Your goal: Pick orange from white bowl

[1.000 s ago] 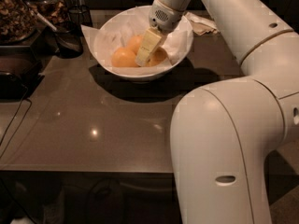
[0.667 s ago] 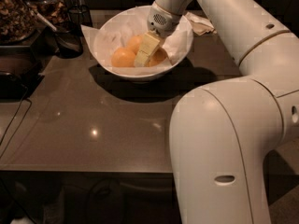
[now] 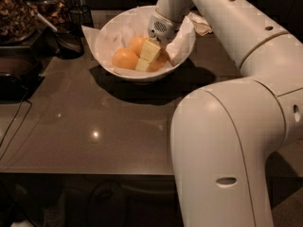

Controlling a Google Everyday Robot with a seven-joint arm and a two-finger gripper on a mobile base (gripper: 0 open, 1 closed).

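The white bowl (image 3: 115,71), lined with crinkled white paper (image 3: 182,36), stands at the back middle of the dark table. It holds oranges: one (image 3: 125,58) on the left, one (image 3: 137,43) behind it, and one (image 3: 159,62) partly hidden on the right. My gripper (image 3: 146,58) reaches down from the white arm into the bowl. A pale yellow block sits among the oranges, touching or nearly touching them. I cannot tell whether my gripper holds one.
A dark scoop (image 3: 66,40), a jar of brown bits (image 3: 16,11) and a small dark wire basket (image 3: 80,14) stand at the back left. A crumpled napkin (image 3: 201,25) lies right of the bowl. My own bulky arm (image 3: 227,150) fills the right foreground. A cable (image 3: 14,122) runs along the left.
The gripper has shifted slightly left and lower inside the bowl, and the orange behind it shows more. The bowl has not moved.
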